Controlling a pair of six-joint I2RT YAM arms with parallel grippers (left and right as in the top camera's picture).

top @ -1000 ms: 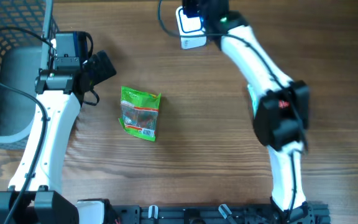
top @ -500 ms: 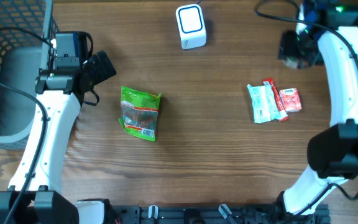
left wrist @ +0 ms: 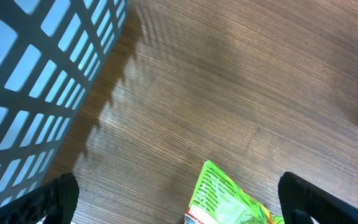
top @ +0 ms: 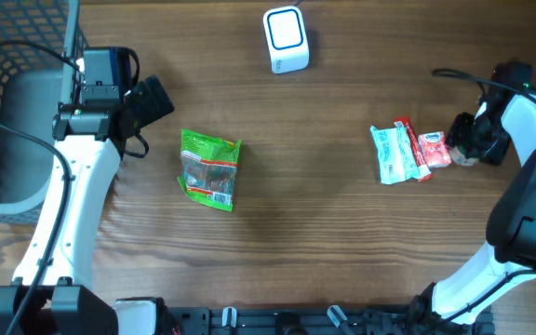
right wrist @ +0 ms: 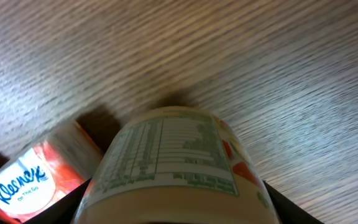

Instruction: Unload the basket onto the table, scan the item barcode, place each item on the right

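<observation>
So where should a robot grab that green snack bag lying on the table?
Straight down from above, jaws closing on the green bag across its narrower width, near its middle. It lies flat on the table, so no edge is raised to get under, and its soft body should bunch between them.

— What's cut off?
— The cream round jar with a nutrition label [right wrist: 173, 155], by the edge at 6 o'clock; its print is too blurred to read.
— Else?
— The green plastic snack bag [left wrist: 229, 196], cropped at 6 o'clock.

Green packet [left wrist: 229, 196] bottom centre, mesh basket [left wrist: 36, 81] upper left
</observation>
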